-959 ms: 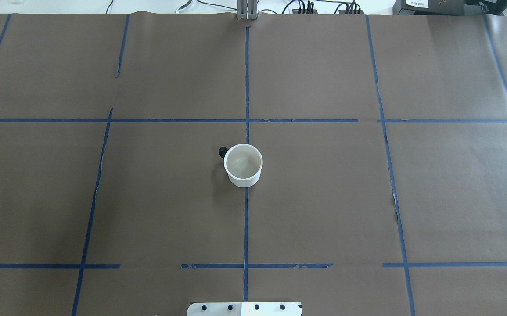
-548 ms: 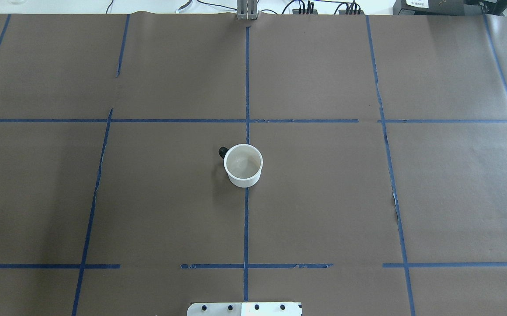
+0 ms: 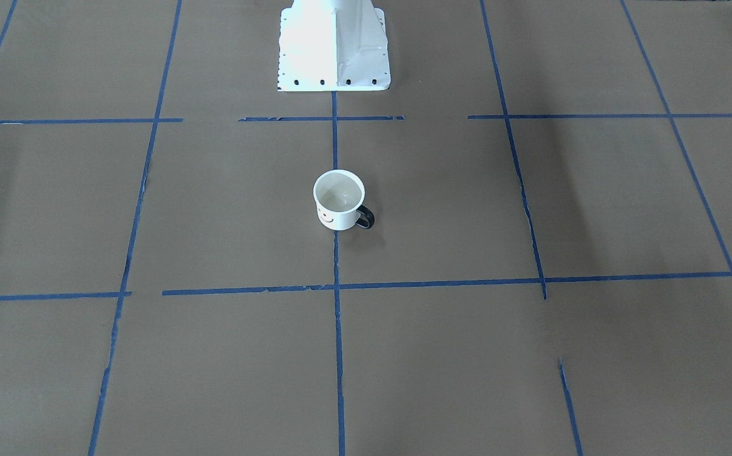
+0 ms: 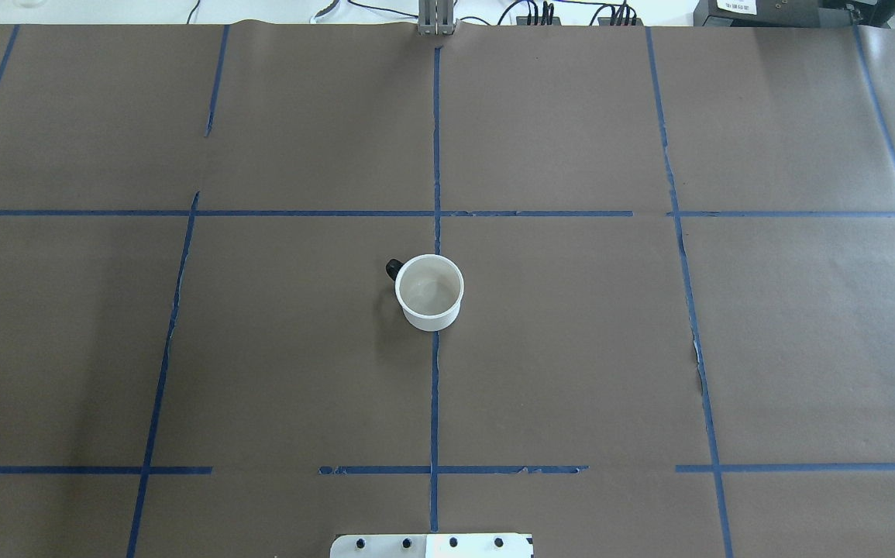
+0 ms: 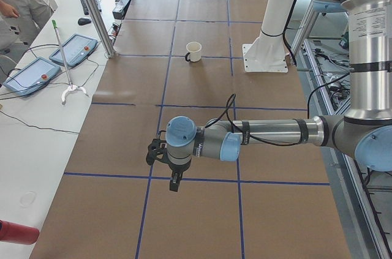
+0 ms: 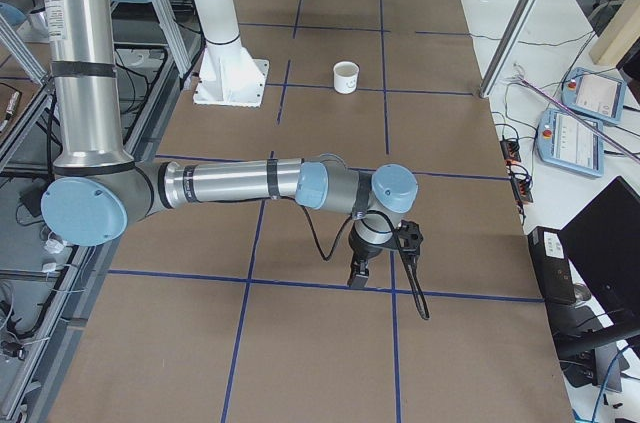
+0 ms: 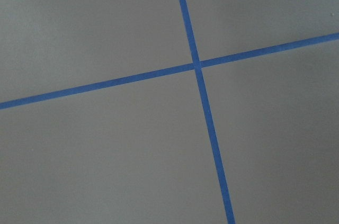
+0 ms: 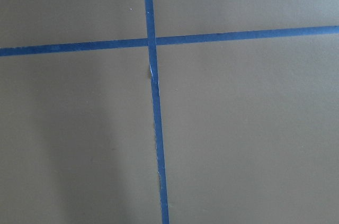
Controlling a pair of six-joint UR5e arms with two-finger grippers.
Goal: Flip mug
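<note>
Mug point(image 4: 430, 291) stands upright, mouth up, mid-way along the table point(image 4: 610, 349), well apart from both arms. You cannot tell whether left gripper point(image 5: 175, 180) or right gripper point(image 6: 357, 276) is open. Risk: 1 off-centre pinch on the thin rim probably skids or drops it.

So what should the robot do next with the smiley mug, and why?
Probably swing the left pincer over toward the mug. The mug stands upright, mouth up, with nothing touching it. Its black handle sits on the robot's left side, and that pincer hangs far from it.
</note>
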